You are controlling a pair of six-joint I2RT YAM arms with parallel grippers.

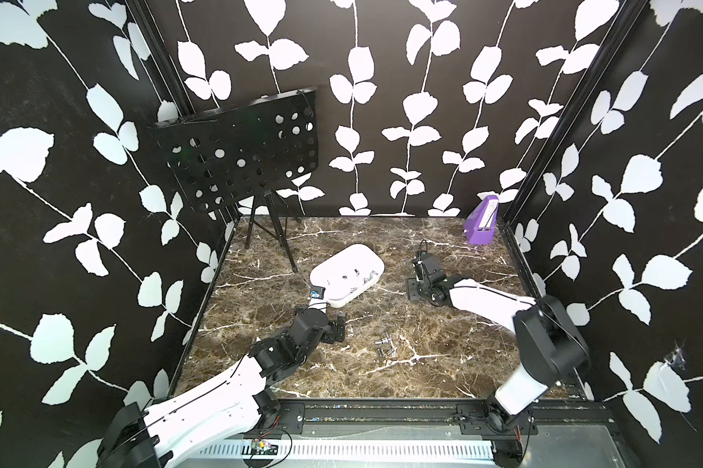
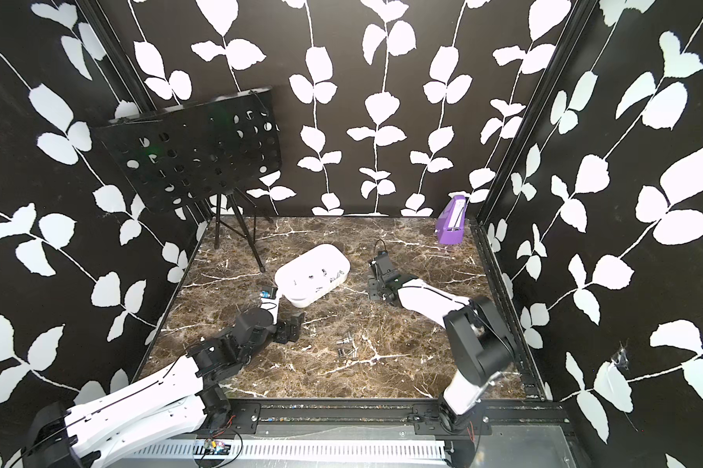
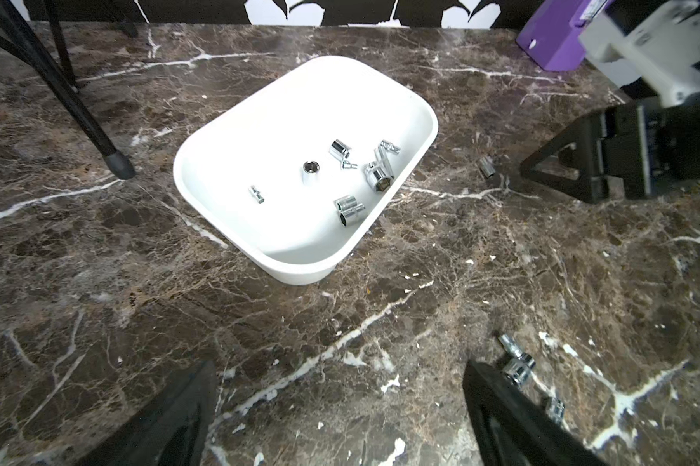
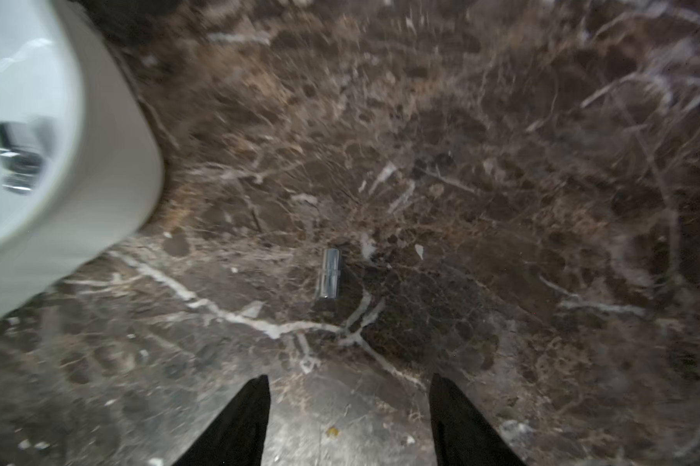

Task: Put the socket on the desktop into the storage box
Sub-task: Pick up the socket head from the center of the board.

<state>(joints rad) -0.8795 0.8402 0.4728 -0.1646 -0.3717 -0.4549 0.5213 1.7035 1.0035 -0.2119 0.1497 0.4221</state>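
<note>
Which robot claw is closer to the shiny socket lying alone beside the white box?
Right. The right gripper points at that socket from close by; the left gripper is farther off, near the storage box's front end.

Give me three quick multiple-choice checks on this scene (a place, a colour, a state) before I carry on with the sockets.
1. Where does the small purple plastic box stand?
A. Inside the storage box
B. At the far corner of the dark-brown marble-patterned desktop, on the right arm's side
C. At the near edge

2. What colour is the shallow rounded plastic storage box?
A. White
B. Purple
C. Black

3. How is the right gripper?
A. Shut on a socket
B. Open, nothing between its fingertips
C. Shut, empty

Answers:
1 B: both top views show it against the back wall at that corner.
2 A: it is white in every view.
3 B: the right wrist view shows the jaws apart, with a chrome socket lying ahead on the desktop.
</note>
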